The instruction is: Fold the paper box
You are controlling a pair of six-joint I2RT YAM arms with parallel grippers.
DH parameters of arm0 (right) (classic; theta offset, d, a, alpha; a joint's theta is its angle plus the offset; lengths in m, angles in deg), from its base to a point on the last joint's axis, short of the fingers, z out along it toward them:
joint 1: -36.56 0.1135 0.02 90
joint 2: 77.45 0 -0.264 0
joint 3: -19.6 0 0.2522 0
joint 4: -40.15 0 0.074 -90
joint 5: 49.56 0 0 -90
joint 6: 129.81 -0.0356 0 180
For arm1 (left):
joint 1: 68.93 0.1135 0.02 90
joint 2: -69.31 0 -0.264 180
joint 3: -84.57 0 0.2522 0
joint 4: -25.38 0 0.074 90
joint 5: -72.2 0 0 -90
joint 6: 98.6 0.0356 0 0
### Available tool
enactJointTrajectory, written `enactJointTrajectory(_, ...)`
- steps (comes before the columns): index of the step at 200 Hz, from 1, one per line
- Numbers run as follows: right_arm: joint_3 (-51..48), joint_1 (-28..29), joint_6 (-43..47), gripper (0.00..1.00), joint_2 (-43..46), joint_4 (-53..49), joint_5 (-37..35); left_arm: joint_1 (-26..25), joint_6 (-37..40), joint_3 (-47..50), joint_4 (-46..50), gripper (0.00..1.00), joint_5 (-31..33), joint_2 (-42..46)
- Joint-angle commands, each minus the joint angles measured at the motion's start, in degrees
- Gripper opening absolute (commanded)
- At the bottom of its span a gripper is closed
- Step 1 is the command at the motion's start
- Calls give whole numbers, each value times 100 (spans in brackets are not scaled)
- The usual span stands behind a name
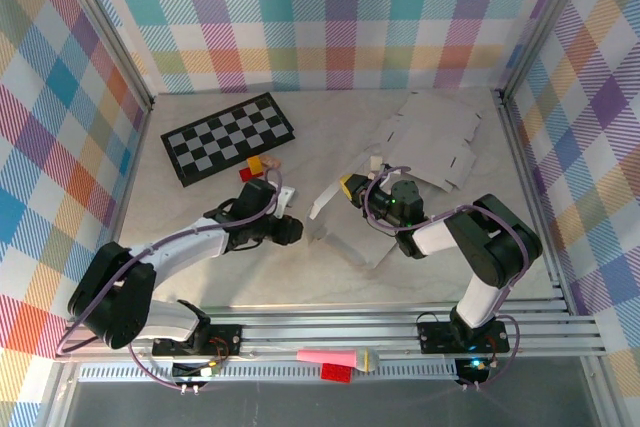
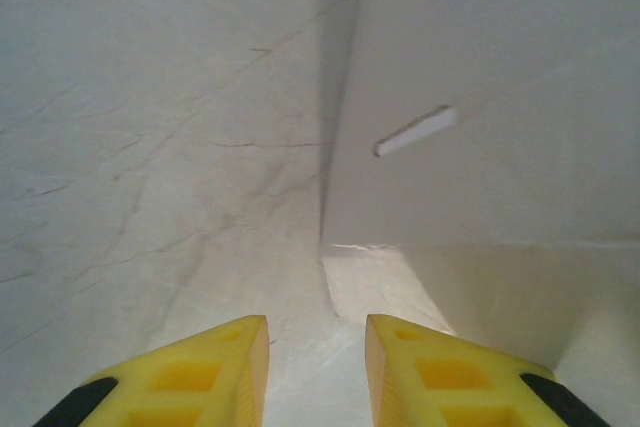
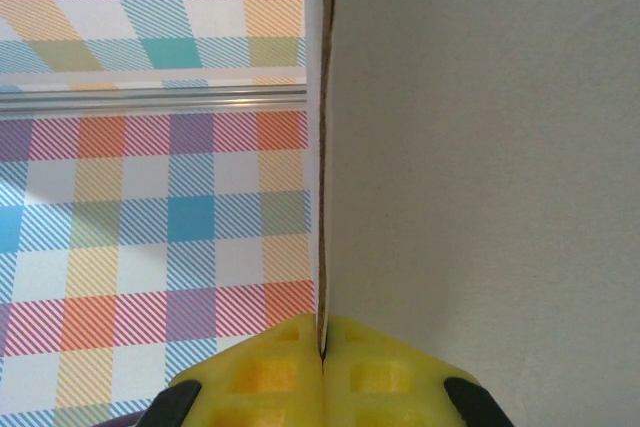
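The paper box (image 1: 432,133) is a white cut cardboard sheet lying mostly flat at the back right, with its near-left part bent up toward the table's middle. My right gripper (image 1: 350,187) is shut on the thin edge of a raised panel (image 3: 480,167), and the yellow fingertips (image 3: 290,357) pinch the card edge-on (image 3: 322,332). My left gripper (image 1: 292,230) sits low at the box's left side. Its yellow fingers (image 2: 215,357) stand open (image 2: 317,332) with nothing between them, facing an upright white panel with a slot (image 2: 415,132).
A black and white checkerboard (image 1: 228,137) lies at the back left, with small red (image 1: 246,174) and yellow (image 1: 257,162) blocks beside it. Pink and red pieces (image 1: 335,359) rest on the front rail. Plaid walls and metal posts (image 1: 520,147) enclose the table.
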Motion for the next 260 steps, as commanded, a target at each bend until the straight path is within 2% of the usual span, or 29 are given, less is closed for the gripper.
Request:
enactJointTrajectory(1, 38, -26, 65, 0, 4, -437, 86, -117, 353, 73, -254, 31, -94, -3)
enactJointTrajectory(61, 65, -27, 9, 0, 43, -481, 68, -357, 440, -187, -399, 31, 44, -246)
enactJointTrajectory(110, 161, -17, -26, 0, 101, -552, 85, -550, 322, -309, -418, 32, 467, -282)
enactJointTrajectory(132, 202, -12, -46, 0, 144, -650, 102, -559, 339, -341, -445, 30, 509, -253)
enactJointTrajectory(169, 251, -15, -64, 0, 249, -809, 111, -627, 684, -577, -145, 23, 317, -305)
enactJointTrajectory(200, 345, -17, -46, 0, 350, -1027, 100, -726, 1015, -846, 354, 27, 372, -376)
enactJointTrajectory(260, 486, 9, -38, 0, 390, -1158, 87, -743, 1030, -1014, 390, 26, 550, -366)
